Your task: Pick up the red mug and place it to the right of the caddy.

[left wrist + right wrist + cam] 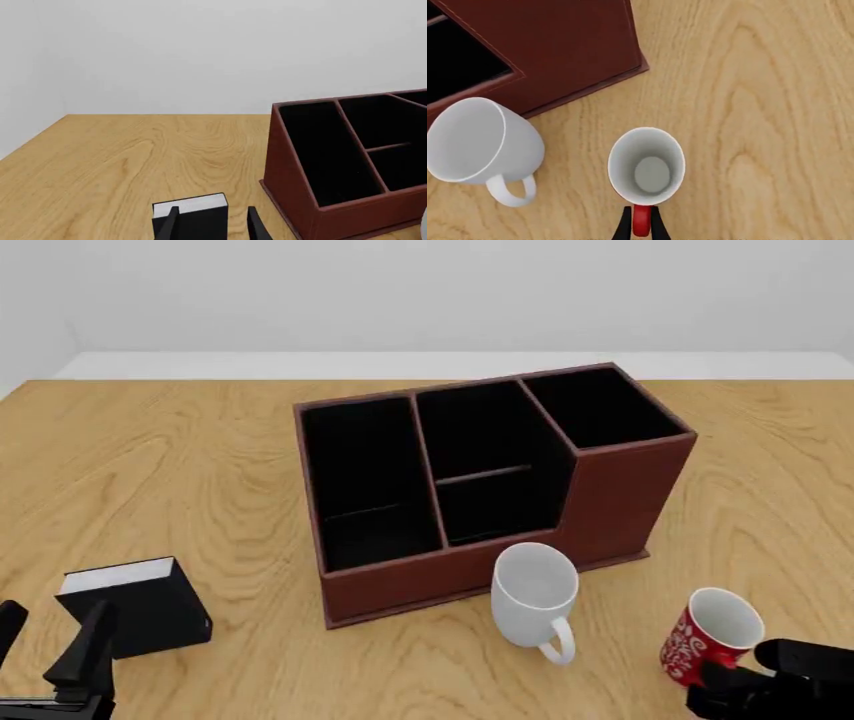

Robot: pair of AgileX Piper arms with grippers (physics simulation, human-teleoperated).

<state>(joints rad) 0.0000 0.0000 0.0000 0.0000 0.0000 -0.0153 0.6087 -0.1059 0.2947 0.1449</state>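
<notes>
The red mug (709, 638) with white marks stands upright near the table's front right, in front of the caddy's right end. From above in the right wrist view it shows its white inside (647, 166) and red handle (641, 223). My right gripper (727, 687) is just in front of the mug, and its two fingers (624, 226) are closed against both sides of the handle. The reddish-brown caddy (625, 492) with three black compartments stands in the table's middle, and it also shows in the left wrist view (297, 185). My left gripper (48, 642) is open and empty at the front left.
A plain white mug (537, 592) stands in front of the caddy, left of the red mug. It also shows in the right wrist view (480, 142). A small black box with a white top (134, 606) sits just ahead of my left gripper's fingers (168, 224).
</notes>
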